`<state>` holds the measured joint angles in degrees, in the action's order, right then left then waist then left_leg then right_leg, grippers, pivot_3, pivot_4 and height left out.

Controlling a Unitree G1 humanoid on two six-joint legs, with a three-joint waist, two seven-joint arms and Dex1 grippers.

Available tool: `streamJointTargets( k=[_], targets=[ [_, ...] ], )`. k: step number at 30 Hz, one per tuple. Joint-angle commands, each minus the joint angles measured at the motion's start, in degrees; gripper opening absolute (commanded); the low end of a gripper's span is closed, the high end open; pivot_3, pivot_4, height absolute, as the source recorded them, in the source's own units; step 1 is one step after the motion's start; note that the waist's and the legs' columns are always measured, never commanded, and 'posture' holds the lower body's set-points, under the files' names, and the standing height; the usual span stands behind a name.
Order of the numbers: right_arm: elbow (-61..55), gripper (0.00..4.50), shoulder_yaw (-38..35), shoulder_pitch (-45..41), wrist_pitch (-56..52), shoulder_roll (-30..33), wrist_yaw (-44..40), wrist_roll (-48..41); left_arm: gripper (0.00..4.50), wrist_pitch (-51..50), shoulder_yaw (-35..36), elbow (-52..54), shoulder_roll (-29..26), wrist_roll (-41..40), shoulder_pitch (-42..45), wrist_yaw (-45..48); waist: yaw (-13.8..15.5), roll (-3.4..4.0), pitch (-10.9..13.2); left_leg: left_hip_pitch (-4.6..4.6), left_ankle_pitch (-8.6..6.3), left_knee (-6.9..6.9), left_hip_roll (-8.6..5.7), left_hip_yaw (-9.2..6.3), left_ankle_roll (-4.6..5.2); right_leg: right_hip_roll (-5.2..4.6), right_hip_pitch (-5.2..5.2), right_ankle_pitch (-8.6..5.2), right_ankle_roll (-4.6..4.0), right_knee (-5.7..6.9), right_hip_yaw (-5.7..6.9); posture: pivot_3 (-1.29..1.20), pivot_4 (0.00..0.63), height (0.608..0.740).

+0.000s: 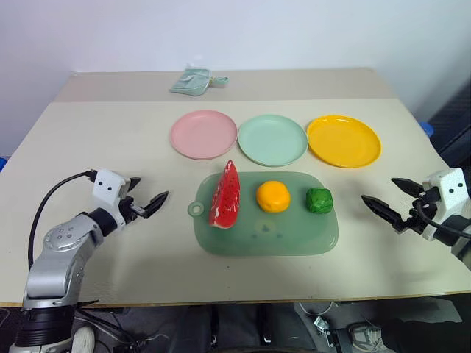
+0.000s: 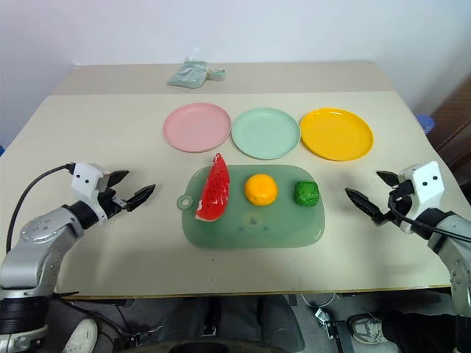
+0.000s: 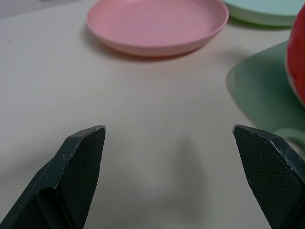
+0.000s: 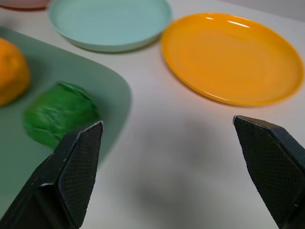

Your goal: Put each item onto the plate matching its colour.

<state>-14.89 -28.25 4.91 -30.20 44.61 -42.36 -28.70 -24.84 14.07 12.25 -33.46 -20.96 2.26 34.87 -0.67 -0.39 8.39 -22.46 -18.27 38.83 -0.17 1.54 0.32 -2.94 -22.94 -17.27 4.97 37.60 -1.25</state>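
Nothing sorted yet: watermelon (image 1: 225, 196), orange (image 1: 272, 196) and green ball (image 1: 319, 200) are sitting on the mat (image 1: 294, 243); all plates are waiting bare. Both grippers' fingers are spread, holding nothing.

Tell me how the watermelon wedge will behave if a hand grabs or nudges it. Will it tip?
The watermelon wedge stands on its edge on the green mat, tall and narrow, so a sideways nudge would probably topple it. It looks like a rigid, glossy plastic toy, likely light and somewhat slippery. Its flat faces should suit a pinch, and it seems unlikely to roll.
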Motion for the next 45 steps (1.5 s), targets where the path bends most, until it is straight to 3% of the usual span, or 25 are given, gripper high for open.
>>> streamJointTargets(
  k=[1, 11, 17, 24, 29, 34, 37, 42, 44, 45],
  targets=[
    [-2.49, 4.49, 0.34, -1.94, -1.03, 0.39, 1.07, -0.91, 4.38, 2.79, 1.08, -0.42, 0.00, 0.13, -0.10, 0.46, 0.07, 0.00, 0.00, 0.00, 0.00, 0.00, 0.00, 0.00, 0.00, 0.00, 0.00, 0.00, 0.00, 0.00, 0.00, 0.00, 0.150, 0.740],
    [0.51, 4.49, 4.99, -5.00, 4.52, -4.32, 7.09, 5.01, 4.38, 5.92, -1.19, -1.33, 1.06, -0.32, 1.41, 2.08, 0.15, 0.00, 0.00, 0.00, 0.00, 0.00, -0.01, 0.00, 0.00, -0.01, 0.01, 0.00, 0.00, -0.03, 0.01, 0.00, 0.150, 0.740],
    [0.00, 4.49, 4.75, -5.87, 7.41, -5.58, 8.30, 6.16, 4.38, -5.70, -10.40, 7.32, 5.28, -5.45, 11.68, 1.36, 0.49, 0.00, 0.00, -0.04, 0.00, 0.09, -0.02, -0.01, 0.00, -0.01, 0.05, 0.01, 0.02, -0.02, 0.04, 0.00, 0.150, 0.740],
    [-10.86, 4.49, 5.85, -3.05, 1.55, -3.34, 1.39, -2.67, 4.38, -18.54, -17.89, 9.79, 7.11, -5.05, 23.04, -2.76, -0.12, 0.02, 0.00, 0.00, 0.01, 0.10, 0.01, -0.01, 0.01, 0.16, 0.05, 0.01, 0.03, 0.05, 0.01, 0.00, 0.150, 0.740],
    [-19.74, 4.49, 15.61, -4.18, -1.97, -5.98, 2.17, -5.34, 4.38, -28.00, -23.75, 12.91, 5.54, -3.35, 27.03, -4.55, -0.07, -0.02, 0.02, 0.01, 0.01, 0.18, 0.02, -0.04, 0.01, 0.18, 0.09, 0.01, 0.03, 0.08, 0.01, 0.00, 0.150, 0.740],
    [-20.93, 4.49, 24.06, -4.94, -1.25, -9.67, 3.41, -2.84, 4.38, -42.24, -24.15, 14.65, 7.92, -4.83, 29.72, -10.04, 0.21, -0.04, 0.03, -0.02, 0.01, 0.23, 0.00, -0.07, 0.02, 0.17, 0.08, 0.01, 0.04, 0.08, 0.01, 0.00, 0.150, 0.740],
    [-20.98, 4.50, 26.70, -5.08, -0.33, -9.77, 3.09, -1.36, 3.49, -46.63, -22.52, 14.67, 10.21, -4.35, 30.24, -13.57, 0.30, -0.09, 0.06, -0.02, 0.01, 0.30, -0.01, -0.09, 0.02, 0.17, 0.10, 0.01, 0.04, 0.08, 0.02, 0.00, 0.150, 0.740],
    [-19.60, 4.50, 28.99, -6.36, 1.11, -10.29, 3.12, 0.64, 1.01, -48.35, -21.89, 14.81, 11.35, -4.15, 30.83, -15.41, 0.11, -0.09, 0.06, -0.02, 0.03, 0.29, -0.01, -0.10, -0.02, 0.19, 0.09, 0.01, 0.04, 0.09, 0.03, 0.00, 0.150, 0.740],
    [-18.78, 4.50, 29.23, -6.79, 1.66, -10.49, 3.20, 1.19, 0.41, -48.32, -21.55, 14.35, 11.10, -3.70, 31.36, -16.02, 0.11, -0.09, 0.06, -0.02, 0.05, 0.30, -0.01, -0.10, -0.07, 0.19, 0.10, 0.01, 0.04, 0.09, 0.03, 0.00, 0.150, 0.740],
    [-18.55, 4.50, 29.24, -6.90, 1.86, -10.53, 3.20, 1.33, 0.31, -48.06, -20.68, 13.92, 11.10, -3.68, 31.68, -16.21, 0.14, -0.09, 0.06, -0.02, 0.07, 0.30, -0.01, -0.10, -0.10, 0.19, 0.09, 0.01, 0.04, 0.09, 0.03, 0.00, 0.150, 0.740]
  ],
)
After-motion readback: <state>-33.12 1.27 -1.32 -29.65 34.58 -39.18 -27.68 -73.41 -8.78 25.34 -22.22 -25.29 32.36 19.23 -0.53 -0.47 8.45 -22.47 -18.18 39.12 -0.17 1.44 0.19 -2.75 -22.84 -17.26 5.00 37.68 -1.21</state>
